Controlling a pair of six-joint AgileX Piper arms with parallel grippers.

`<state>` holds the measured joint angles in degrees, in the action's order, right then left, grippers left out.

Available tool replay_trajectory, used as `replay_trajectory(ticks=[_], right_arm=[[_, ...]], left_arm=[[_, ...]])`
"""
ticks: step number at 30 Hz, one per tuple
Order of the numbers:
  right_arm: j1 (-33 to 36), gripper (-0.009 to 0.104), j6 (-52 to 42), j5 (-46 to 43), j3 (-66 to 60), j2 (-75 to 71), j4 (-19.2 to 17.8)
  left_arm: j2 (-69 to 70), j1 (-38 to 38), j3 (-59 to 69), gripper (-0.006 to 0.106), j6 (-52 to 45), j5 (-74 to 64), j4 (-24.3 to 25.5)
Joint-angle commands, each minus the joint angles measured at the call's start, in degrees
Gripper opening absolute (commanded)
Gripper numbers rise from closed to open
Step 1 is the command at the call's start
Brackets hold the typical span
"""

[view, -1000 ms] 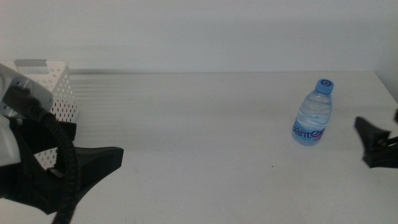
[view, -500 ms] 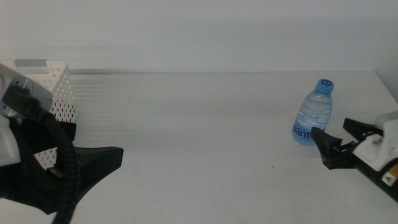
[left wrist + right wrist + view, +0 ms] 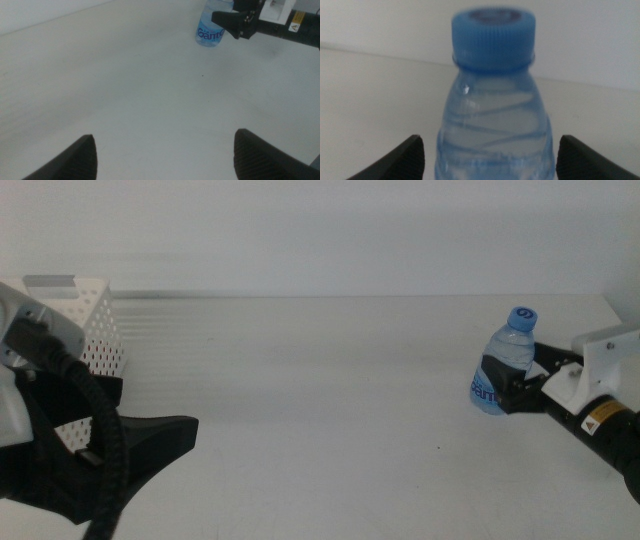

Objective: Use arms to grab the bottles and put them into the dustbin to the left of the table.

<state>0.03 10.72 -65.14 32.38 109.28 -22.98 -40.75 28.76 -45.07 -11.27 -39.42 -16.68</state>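
Over the last second the right gripper has slid in from the table's right edge and now has its spread jaws on either side of the water bottle, one dark jaw crossing in front of the lower body at the label; the bottle itself has not shifted.

The bottle stands upright at about three o'clock on the table, well apart from everything else. In the right wrist view its blue cap and clear ribbed shoulder fill the gap between the two jaw tips, which stand wide and are not yet pressing on it.

It looks small and full of water, so probably light but not weightless, with thin plastic walls that give under pressure and a smooth, slippery skin. The firmest hold is likely on the body at or just above the label band (the neck under the cap is stiffer but narrower); a squeeze on the soft shoulder could make it pop upward out of the jaws.

The dustbin sits at the far left, around nine o'clock. The left gripper waits near it, jaws apart and holding nothing, looking across the table at the bottle.
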Motion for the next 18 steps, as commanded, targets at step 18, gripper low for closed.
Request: replay_trajectory(ticks=[18], right_arm=[[-0.12, 0.069, -0.74, -0.52, 6.59, 1.29, -2.53]], left_arm=[[0.21, 0.23, -1.42, 0.09, 0.75, 3.66, -1.17]])
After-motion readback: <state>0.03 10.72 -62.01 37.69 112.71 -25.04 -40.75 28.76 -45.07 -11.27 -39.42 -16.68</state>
